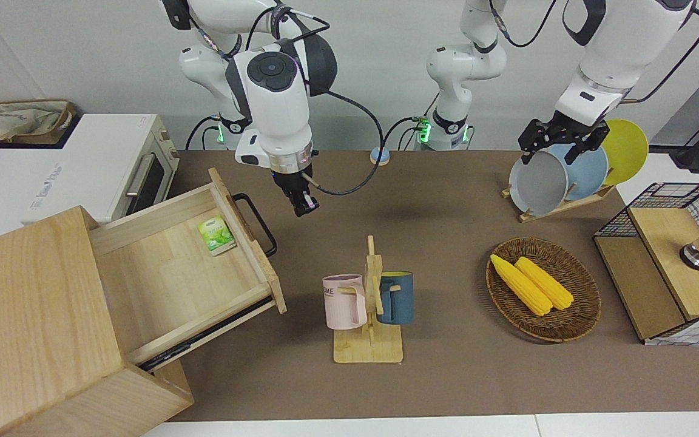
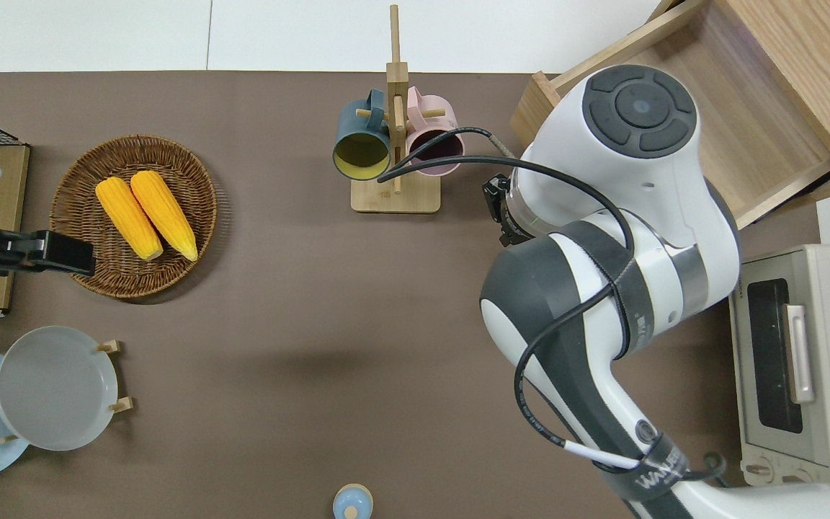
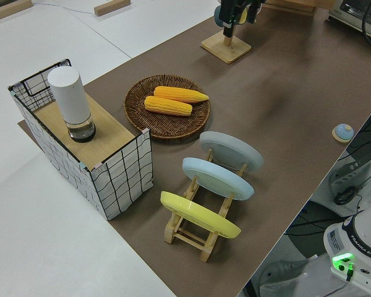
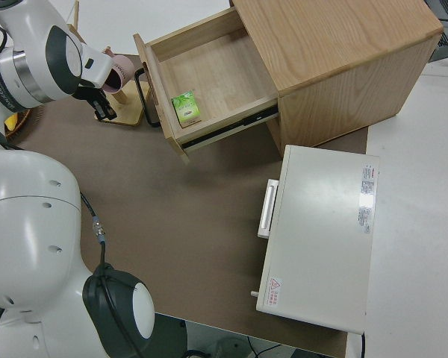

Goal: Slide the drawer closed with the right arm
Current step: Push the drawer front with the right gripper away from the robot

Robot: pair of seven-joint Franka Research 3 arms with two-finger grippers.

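One large plain light-wood box (image 1: 34, 315) stands at the right arm's end of the brown tabletop (image 1: 446, 376), and its wide shallow light-wood drawer (image 1: 179, 273) is pulled fully out, front panel facing the middle of the tabletop. You must treat the drawer as wholly open; no closing travel is visible.

The white jointed right arm (image 2: 602, 252) holds its black tool (image 1: 303, 203) in the air over bare tabletop beside the black metal bar handle (image 1: 256, 223), clear of it. The tool is clenched. The left arm is parked.

Probable faults:
- Push off-centre on the panel and the drawer is likely to skew on its slides and bind.
- Descend onto the handle instead of beside it and the tool may snag the bar.
- Push too hard and the whole box may shift.
- The small green packet (image 1: 216, 235) lying in the drawer, just inside the front panel, may slide.
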